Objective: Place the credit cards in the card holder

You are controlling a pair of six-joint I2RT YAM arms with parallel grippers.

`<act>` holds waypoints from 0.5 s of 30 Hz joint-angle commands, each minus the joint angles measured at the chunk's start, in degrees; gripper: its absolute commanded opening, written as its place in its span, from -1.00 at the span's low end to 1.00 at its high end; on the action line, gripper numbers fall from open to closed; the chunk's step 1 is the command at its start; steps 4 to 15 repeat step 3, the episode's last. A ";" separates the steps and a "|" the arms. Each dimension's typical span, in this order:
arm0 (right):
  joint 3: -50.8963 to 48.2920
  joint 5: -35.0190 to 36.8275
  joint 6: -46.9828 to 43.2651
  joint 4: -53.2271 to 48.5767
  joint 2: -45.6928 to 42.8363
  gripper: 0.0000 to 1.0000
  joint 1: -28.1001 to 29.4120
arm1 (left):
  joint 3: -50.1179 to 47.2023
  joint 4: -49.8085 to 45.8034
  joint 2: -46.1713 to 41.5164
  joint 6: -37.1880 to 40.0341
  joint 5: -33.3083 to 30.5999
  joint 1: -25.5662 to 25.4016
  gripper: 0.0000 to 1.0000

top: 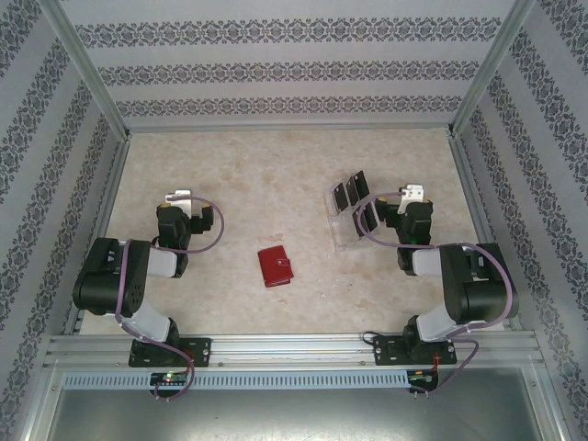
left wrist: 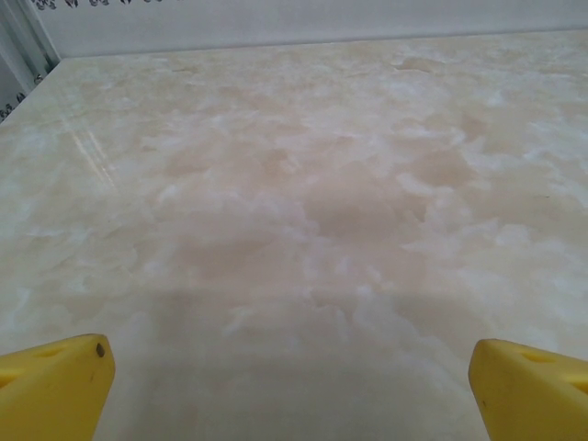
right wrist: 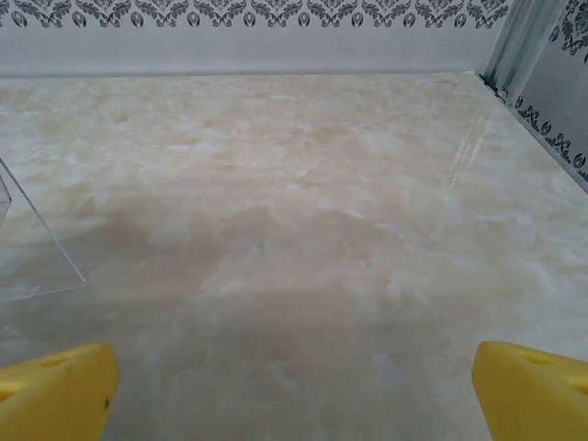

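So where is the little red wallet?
In the top view, the red wallet lies on the table near its middle, to the left of the clear stand holding the black cards.

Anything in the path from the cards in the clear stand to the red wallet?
Nothing visible: only bare table lies between the credit cards in the clear stand and the card holder.

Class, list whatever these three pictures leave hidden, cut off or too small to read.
Top view: how many credit cards stand in the clear stand; they are small, and the right arm's cable crosses them.
Top view: the card holder lies shut, its own cover hiding the inside.
Right wrist view: the clear stand is cut off by the left edge.
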 commanded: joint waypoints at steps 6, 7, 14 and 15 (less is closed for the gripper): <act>-0.01 -1.56 0.52 0.80 -0.99 0.96 -0.20 | 0.22 0.77 -0.35 -1.02 0.70 0.45 1.00; -0.01 -1.56 0.52 0.80 -0.99 0.96 -0.20 | 0.22 0.77 -0.35 -1.02 0.70 0.45 1.00; -0.01 -1.56 0.52 0.80 -0.99 0.96 -0.20 | 0.22 0.77 -0.35 -1.02 0.70 0.45 1.00; -0.01 -1.56 0.52 0.80 -0.99 0.96 -0.20 | 0.22 0.77 -0.35 -1.02 0.70 0.45 1.00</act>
